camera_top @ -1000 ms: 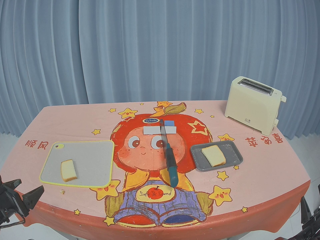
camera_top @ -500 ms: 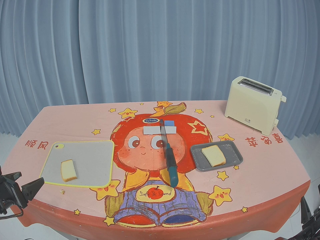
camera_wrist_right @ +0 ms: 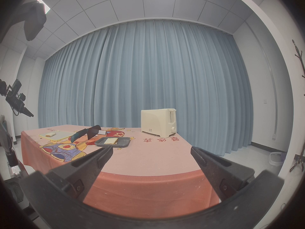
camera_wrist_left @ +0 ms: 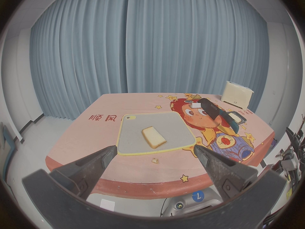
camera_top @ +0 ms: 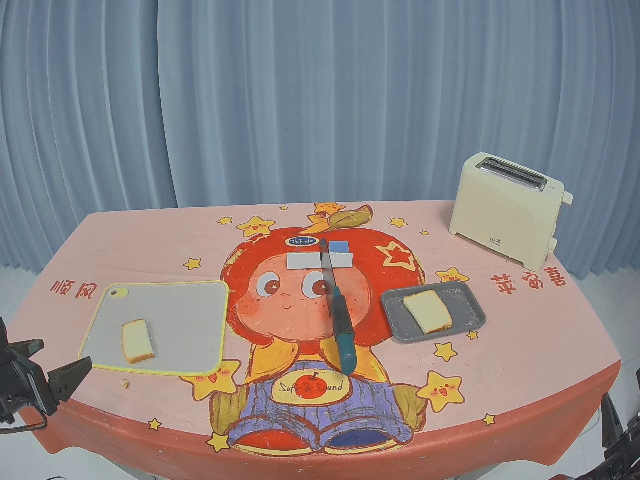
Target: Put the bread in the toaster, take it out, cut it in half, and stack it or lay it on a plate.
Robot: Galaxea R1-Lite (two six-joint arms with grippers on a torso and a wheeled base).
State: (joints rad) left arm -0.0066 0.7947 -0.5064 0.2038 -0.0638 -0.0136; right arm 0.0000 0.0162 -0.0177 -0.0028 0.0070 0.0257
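The left gripper (camera_wrist_left: pixel 154 150) is open and holds nothing. It hangs just off the near edge of the counter (camera_top: pixel 533 368). One piece of bread (camera_wrist_left: pixel 153 137) lies just ahead of it on the cutting board (camera_wrist_left: pixel 178 128). The right gripper (camera_wrist_right: pixel 151 150) is open and empty too. Ahead of it another bread piece (camera_wrist_right: pixel 110 140) lies in the grey tray (camera_wrist_right: pixel 125 141), with the toaster (camera_wrist_right: pixel 158 122) farther back. They look like two halves, so toasting and cutting seem done. The board piece has yet to go on the tray.

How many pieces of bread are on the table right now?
2. One bread piece lies on the cutting board at the robot's left; the other bread piece lies on the grey tray at its right. More could be hidden inside the toaster.
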